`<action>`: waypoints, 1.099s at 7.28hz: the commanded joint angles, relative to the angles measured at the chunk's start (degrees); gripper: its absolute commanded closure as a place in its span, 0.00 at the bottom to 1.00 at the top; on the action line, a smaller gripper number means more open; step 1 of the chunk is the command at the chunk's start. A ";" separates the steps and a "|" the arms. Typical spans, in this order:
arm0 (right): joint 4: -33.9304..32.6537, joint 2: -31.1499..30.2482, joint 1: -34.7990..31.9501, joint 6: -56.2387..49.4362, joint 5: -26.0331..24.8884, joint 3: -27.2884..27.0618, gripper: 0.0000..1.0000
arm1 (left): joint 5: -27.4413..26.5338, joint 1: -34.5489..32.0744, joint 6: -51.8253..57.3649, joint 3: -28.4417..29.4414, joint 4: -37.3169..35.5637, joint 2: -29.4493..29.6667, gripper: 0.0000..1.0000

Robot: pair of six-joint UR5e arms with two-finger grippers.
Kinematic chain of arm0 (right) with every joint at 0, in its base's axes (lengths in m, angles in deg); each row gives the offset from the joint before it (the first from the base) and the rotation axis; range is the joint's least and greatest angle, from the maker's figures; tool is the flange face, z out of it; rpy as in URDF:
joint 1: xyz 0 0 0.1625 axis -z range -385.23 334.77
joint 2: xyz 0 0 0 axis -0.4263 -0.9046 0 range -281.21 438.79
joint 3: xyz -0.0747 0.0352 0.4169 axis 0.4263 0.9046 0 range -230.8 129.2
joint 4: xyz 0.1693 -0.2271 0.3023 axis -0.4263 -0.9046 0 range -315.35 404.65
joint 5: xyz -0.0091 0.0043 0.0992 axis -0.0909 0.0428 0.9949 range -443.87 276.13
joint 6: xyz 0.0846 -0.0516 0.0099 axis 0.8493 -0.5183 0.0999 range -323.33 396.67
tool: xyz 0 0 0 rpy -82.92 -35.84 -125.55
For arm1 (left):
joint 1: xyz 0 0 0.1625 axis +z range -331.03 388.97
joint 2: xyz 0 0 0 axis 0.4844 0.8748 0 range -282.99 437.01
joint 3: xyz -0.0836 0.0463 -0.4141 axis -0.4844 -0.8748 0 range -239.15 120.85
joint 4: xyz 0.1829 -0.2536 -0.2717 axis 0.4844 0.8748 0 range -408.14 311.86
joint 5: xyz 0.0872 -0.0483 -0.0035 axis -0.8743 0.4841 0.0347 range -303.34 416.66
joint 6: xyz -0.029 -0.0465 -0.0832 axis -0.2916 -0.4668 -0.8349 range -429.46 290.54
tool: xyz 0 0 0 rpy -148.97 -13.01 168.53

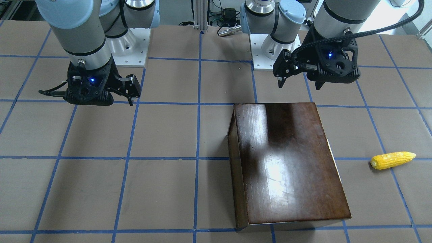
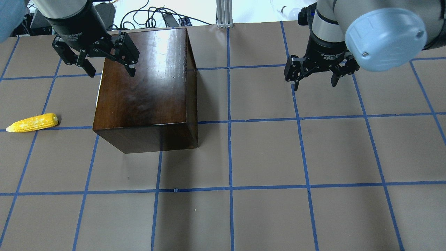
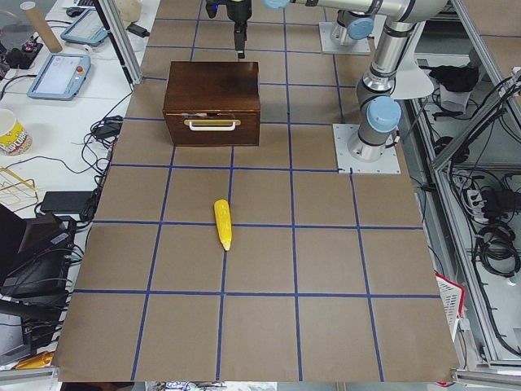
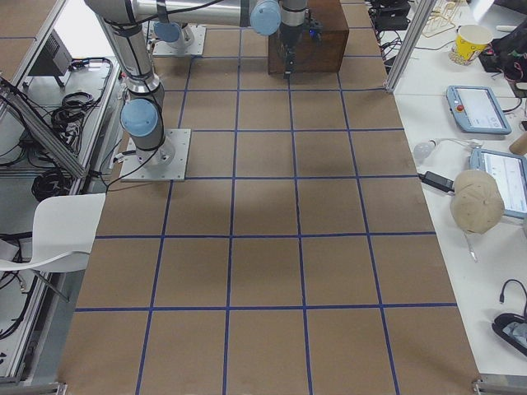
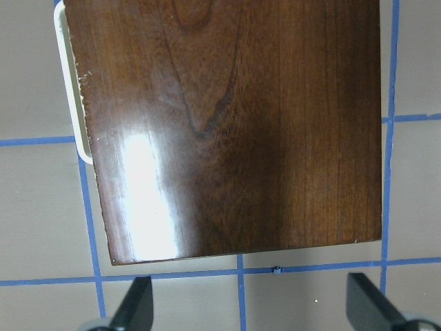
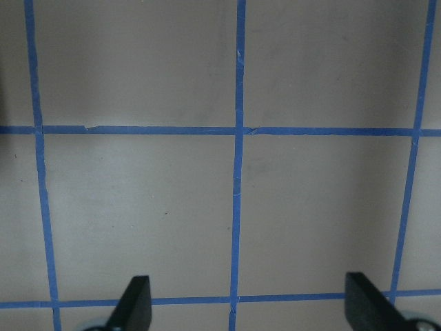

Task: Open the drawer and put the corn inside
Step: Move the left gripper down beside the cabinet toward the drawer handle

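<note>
Farthest to my left, the corn [image 2: 33, 122] lies flat on the table [image 2: 264, 216]. It rests across a blue tape line [image 2: 264, 120], with its tapered tip pointing away from the box [image 2: 146, 80]. It is well apart from the box, on the side that the drawer front faces.

Next comes the dark glossy box, standing square on the table. The drawer [image 3: 213, 130] is pushed fully in, with its brown front flush with the box. Its pale handle [image 3: 213, 124] faces the table end on my left, toward the corn. Nothing touches the handle.

My left tool [image 2: 111, 69] hangs in the air above the box with its fingers spread wide, holding nothing. From its wrist camera, most of the view is the box's shiny top. The two fingertips [image 5: 134, 307] sit over the strip of table just past one edge of the box.

Well to the right, my right tool [image 2: 315, 83] hovers over the taped grid, far from both box and corn. Its fingers are also spread wide and hold nothing.
</note>
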 commanded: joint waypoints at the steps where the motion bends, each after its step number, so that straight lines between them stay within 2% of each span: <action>1: 0.01 0.02 0.00 0.00 0.00 0.00 0.00 | -0.32 -0.43 -0.61 -0.41 -0.41 0.23 0.00; 8: -0.07 -0.07 0.00 0.00 0.00 0.00 0.00 | -0.23 -0.70 -0.61 -1.56 -0.68 -0.12 0.00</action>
